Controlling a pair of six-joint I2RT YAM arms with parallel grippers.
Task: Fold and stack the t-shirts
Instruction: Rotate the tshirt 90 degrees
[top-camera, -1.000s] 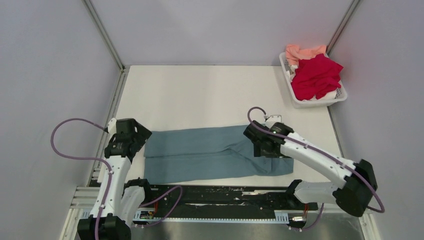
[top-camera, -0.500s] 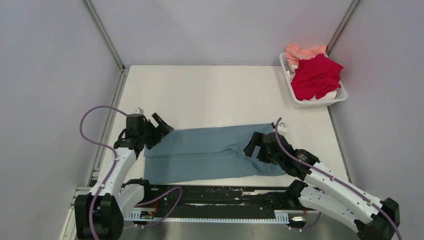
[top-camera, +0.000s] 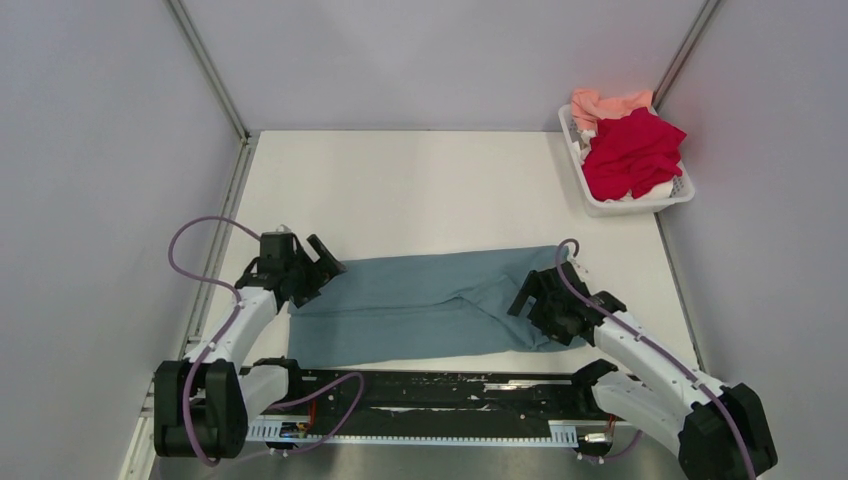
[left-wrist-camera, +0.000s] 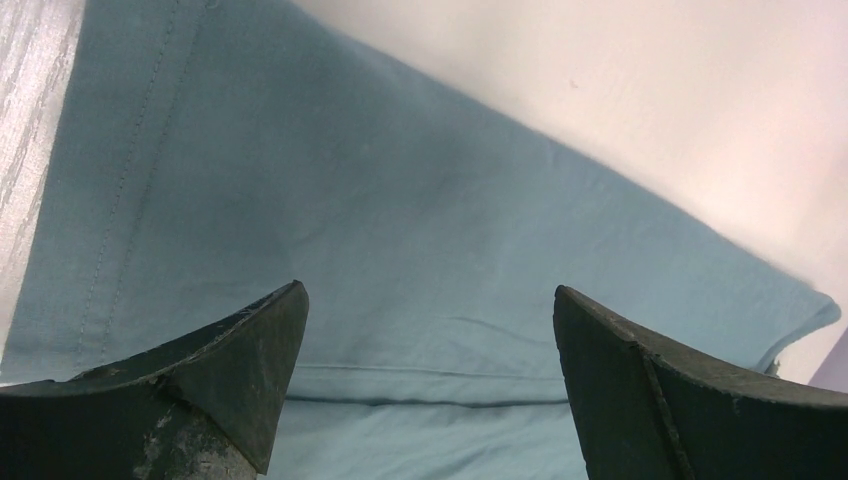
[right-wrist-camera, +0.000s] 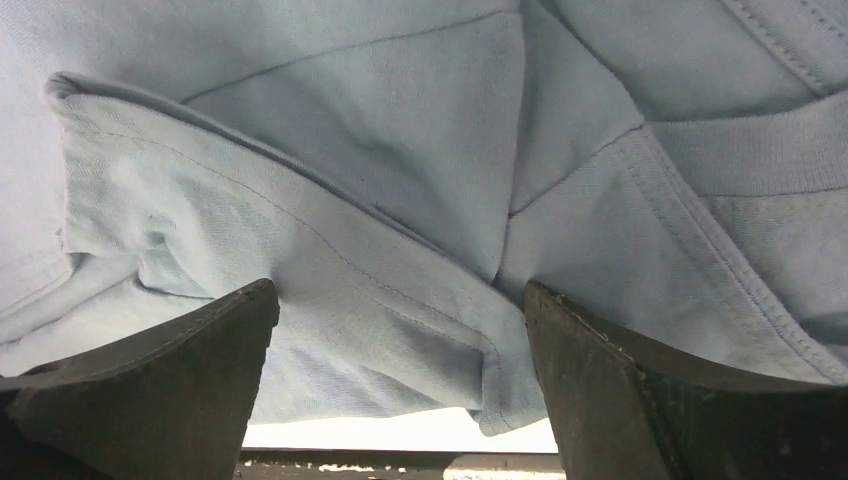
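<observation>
The teal-blue t-shirt (top-camera: 420, 305) lies folded lengthwise along the table's near edge. My left gripper (top-camera: 322, 262) is open over its left end; in the left wrist view (left-wrist-camera: 428, 300) only the flat teal cloth (left-wrist-camera: 400, 220) shows between its fingers. My right gripper (top-camera: 535, 305) is open over the shirt's right end; in the right wrist view (right-wrist-camera: 400, 305) it straddles a folded sleeve and hem (right-wrist-camera: 380, 250) near the collar. The crimson red t-shirt (top-camera: 632, 150) and the salmon-pink t-shirt (top-camera: 605, 103) lie heaped in the basket.
The white slotted basket (top-camera: 640, 205) stands at the table's far right corner. The black rail (top-camera: 430, 395) runs along the near edge below the shirt. Grey walls enclose the white table (top-camera: 420, 190).
My left gripper has swung right from beside the shirt onto its left end. My right arm has drawn back and its gripper has come down over the shirt's right end.
</observation>
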